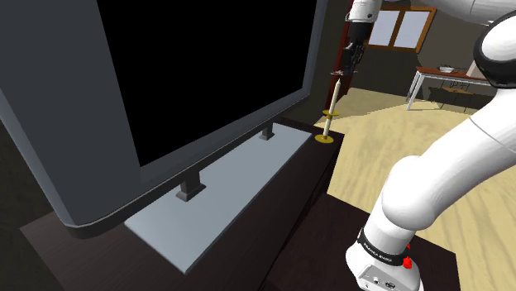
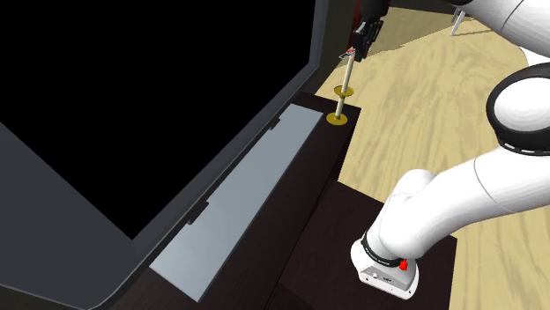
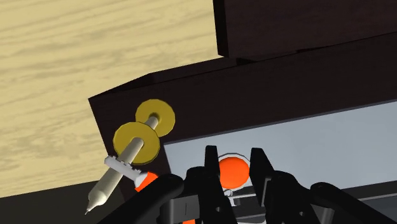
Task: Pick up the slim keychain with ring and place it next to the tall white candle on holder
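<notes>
My black gripper (image 1: 352, 56) hangs high over the far corner of the dark cabinet (image 1: 306, 178), just above the candle's tip. It is shut on the keychain (image 3: 229, 175), an orange-red piece with a pale ring, clasped between the two fingers (image 3: 210, 167). A second orange bit (image 3: 147, 181) dangles beside the candle. The tall whitish candle (image 1: 332, 97) stands upright on a brass holder (image 1: 326, 139) with a drip disc halfway up (image 3: 137, 140). From the second exterior view, the gripper (image 2: 365, 37) sits right over the candle (image 2: 346, 77).
A large television (image 1: 190, 74) with a black screen fills the cabinet; its grey base plate (image 1: 223, 194) reaches almost to the candle. Wooden floor (image 2: 423, 97) lies beyond the cabinet's edge. A small table (image 1: 442, 78) stands far back. My white arm (image 1: 446, 165) arches over from the stand.
</notes>
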`<act>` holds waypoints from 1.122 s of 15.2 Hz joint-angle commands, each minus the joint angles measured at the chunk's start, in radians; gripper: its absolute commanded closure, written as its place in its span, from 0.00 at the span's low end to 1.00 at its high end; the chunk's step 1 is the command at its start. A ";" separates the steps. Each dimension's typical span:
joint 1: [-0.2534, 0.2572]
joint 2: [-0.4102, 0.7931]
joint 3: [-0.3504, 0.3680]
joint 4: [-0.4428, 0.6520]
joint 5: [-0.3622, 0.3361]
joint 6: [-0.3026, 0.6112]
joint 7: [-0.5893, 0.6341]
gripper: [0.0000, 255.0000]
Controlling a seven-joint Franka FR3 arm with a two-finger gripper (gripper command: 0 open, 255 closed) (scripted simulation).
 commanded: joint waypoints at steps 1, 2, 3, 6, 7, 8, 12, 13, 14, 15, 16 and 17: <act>-0.002 -0.010 -0.001 -0.036 -0.004 0.027 0.004 1.00; -0.004 -0.017 0.000 -0.055 -0.007 0.040 0.007 1.00; -0.005 -0.024 0.000 -0.075 -0.009 0.053 0.009 1.00; -0.010 -0.042 0.001 -0.131 -0.017 0.092 0.016 1.00; -0.011 -0.047 0.001 -0.149 -0.019 0.105 0.019 1.00; -0.013 -0.052 0.000 -0.167 -0.022 0.118 0.021 1.00; -0.018 -0.071 -0.002 -0.235 -0.031 0.169 0.028 1.00; -0.020 -0.075 -0.003 -0.252 -0.033 0.182 0.030 1.00; -0.021 -0.079 -0.004 -0.268 -0.035 0.195 0.032 1.00; -0.023 -0.082 -0.006 -0.284 -0.037 0.208 0.033 1.00; -0.024 -0.085 -0.007 -0.300 -0.039 0.220 0.035 1.00; -0.025 -0.089 -0.008 -0.316 -0.042 0.233 0.036 1.00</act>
